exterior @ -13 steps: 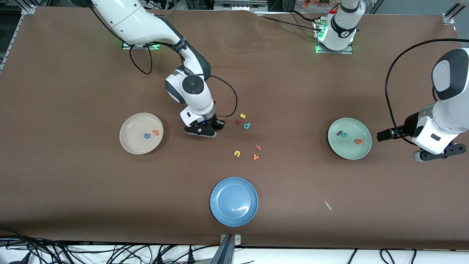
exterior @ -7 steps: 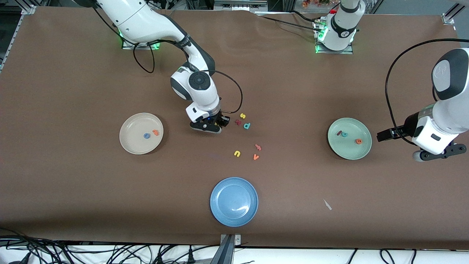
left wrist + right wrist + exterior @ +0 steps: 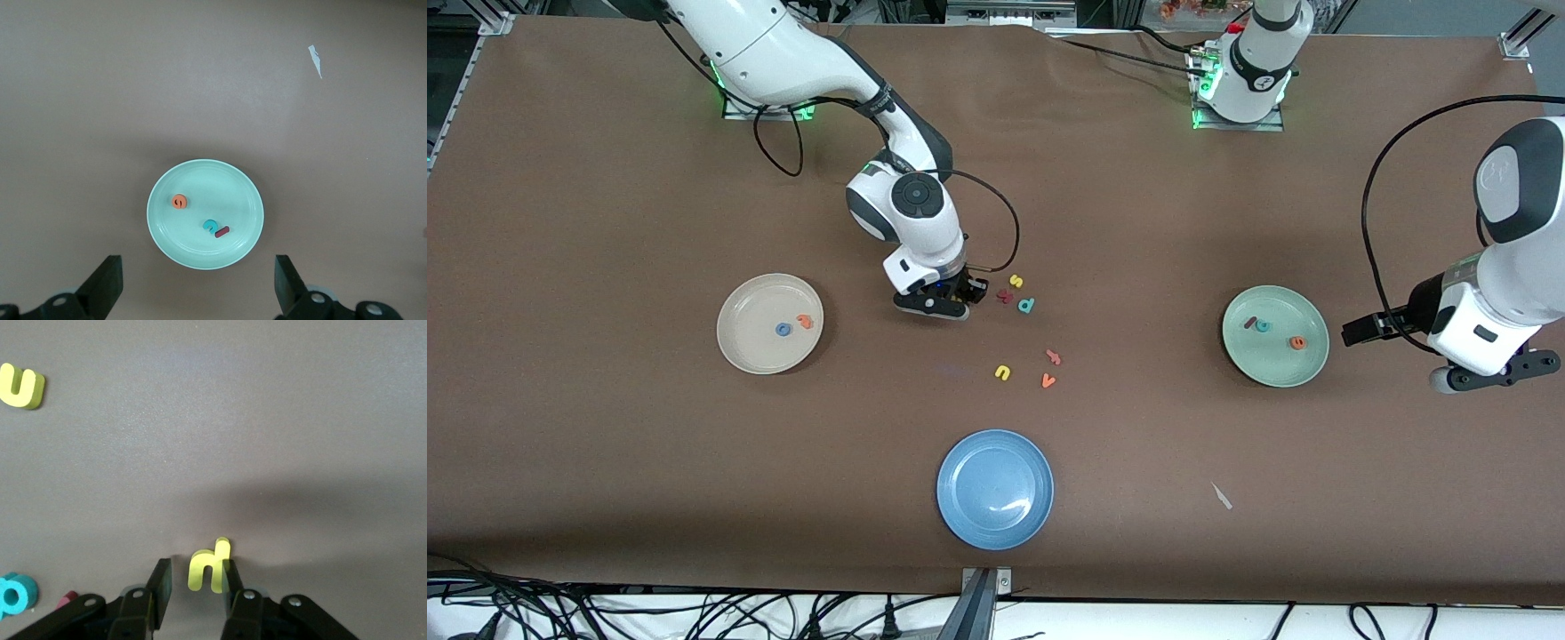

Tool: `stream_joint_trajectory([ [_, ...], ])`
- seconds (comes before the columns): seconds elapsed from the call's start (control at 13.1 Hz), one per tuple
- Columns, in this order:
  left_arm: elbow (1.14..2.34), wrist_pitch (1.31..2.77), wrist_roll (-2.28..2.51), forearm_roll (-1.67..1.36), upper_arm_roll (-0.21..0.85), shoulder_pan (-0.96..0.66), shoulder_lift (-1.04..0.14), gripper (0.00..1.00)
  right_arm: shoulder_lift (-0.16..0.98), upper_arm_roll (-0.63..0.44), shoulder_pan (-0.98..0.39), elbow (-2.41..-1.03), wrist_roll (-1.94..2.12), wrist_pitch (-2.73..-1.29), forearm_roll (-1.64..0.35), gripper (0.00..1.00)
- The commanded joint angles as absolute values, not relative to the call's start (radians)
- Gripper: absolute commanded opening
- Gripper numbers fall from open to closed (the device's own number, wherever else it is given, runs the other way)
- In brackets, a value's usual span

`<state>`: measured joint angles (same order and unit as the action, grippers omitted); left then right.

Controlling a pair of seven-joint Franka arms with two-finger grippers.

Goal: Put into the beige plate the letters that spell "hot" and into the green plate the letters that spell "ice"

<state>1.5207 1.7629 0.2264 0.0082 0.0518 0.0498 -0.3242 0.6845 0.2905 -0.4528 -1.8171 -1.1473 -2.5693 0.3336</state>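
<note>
A wide worktop covered in a matte brown sheet fills nearly the whole front view, with faint ripples in the covering near its upper edge. Aluminium frame rails run along its corners. Below the worktop's nearest edge, a tangle of black cables lies on a pale floor, and a metal bracket sticks out at the middle. A small white scrap lies on the brown surface. Lighting is even and soft
</note>
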Motion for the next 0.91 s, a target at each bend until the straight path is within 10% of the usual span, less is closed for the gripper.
stream_joint_trajectory([
  [0.0, 1.526, 1.773, 0.201, -0.002, 0.044, 0.044, -0.321, 1.0, 0.686, 0.291, -0.457, -1.815, -1.17, -2.554, 0.356, 0.39],
  [0.84, 1.528, 1.773, 0.202, -0.002, 0.044, 0.04, -0.325, 1.0, 0.683, 0.291, -0.457, -1.815, -1.17, -2.507, 0.357, 0.28],
])
